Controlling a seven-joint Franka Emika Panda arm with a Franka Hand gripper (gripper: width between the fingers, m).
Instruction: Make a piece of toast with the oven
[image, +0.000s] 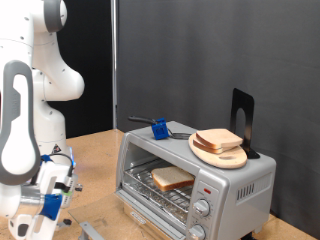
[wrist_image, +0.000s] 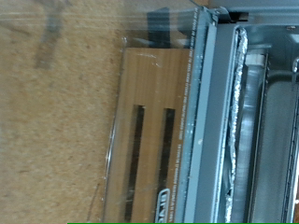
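- The oven (image: 195, 175) is the largest thing: a boxy silver-grey metal toaster oven standing on the wooden table (image: 95, 150), near the exterior view's bottom centre. I judge it heavy and rigid enough to stay put when its parts are pushed or pulled. Its glass door (wrist_image: 154, 140) hangs open and lies flat; the wrist view looks down through it to the wood grain beneath. It is probably smooth, slippery and breakable, so best taken by its outer edge or handle.
- The wire rack (image: 165, 190) inside is stiff and thin.
- The round wooden board (image: 220, 152) rests on the oven's roof and carries more bread.
- The piece of toast (image: 172, 178) lies flat on the rack inside the oven. It looks light, soft and crumbly, so likely best held gently by opposite crust edges.
- The gripper (image: 55, 190), with blue parts, hangs low at the exterior view's left, beside the open door and touching nothing; I cannot tell how wide its fingers stand, and they do not show in the wrist view.
- Two round knobs (image: 201, 208) sit on the front panel under a red mark (image: 206, 187).
- Small print near the door's edge is too blurred to read; no brand is legible.
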